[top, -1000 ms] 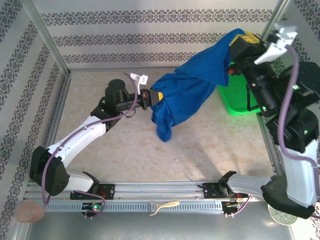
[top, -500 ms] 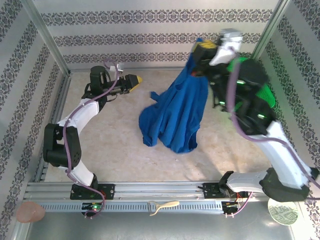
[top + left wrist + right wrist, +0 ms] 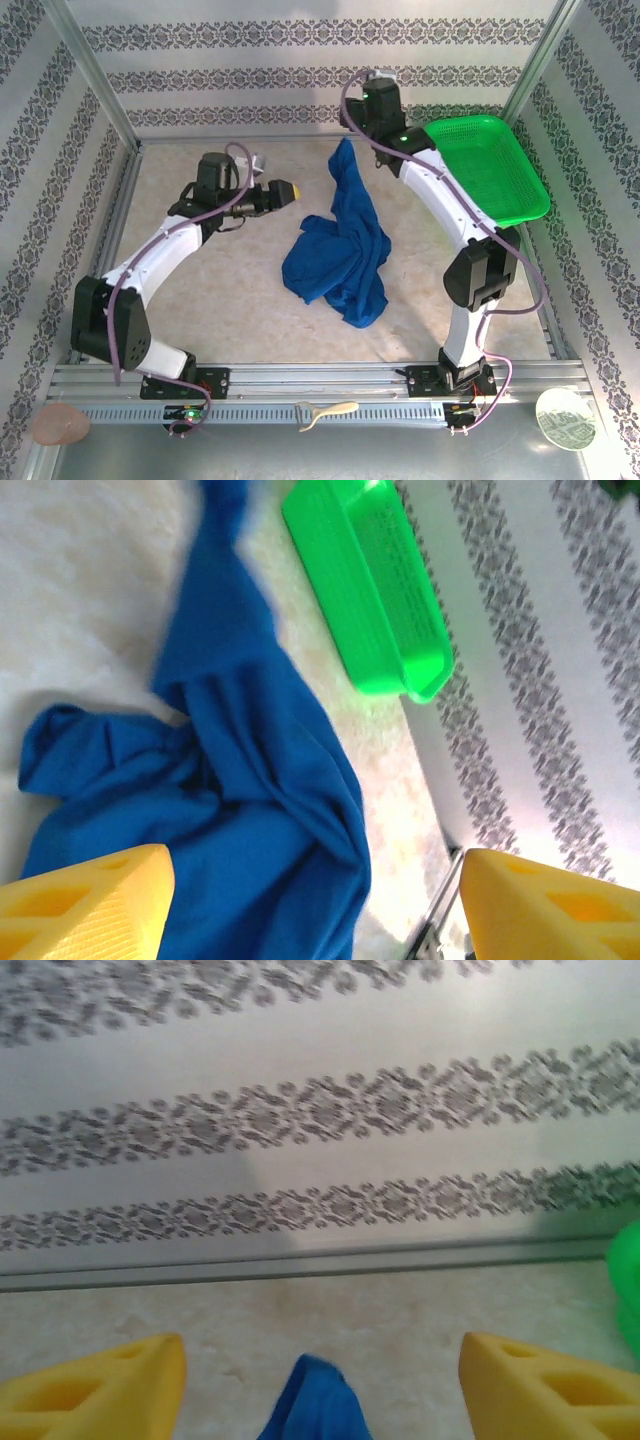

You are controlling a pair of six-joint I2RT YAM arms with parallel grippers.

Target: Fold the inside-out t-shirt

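Now L gripper (image 3: 288,191), R gripper (image 3: 320,1370) spread wide; t-shirt (image 3: 340,250) heaped centrally, bare table (image 3: 230,290) either side.

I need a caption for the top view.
Blue t-shirt lies crumpled on the table; left gripper and right gripper open, green basket far right.

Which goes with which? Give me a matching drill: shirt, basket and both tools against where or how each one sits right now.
1. t-shirt
2. green basket
3. left tool
4. right tool

A. open, near the back wall, over the shirt's far tip
B. far right corner
C. crumpled mid-table
D. open, left of the shirt, facing it

Pairs: 1-C, 2-B, 3-D, 4-A
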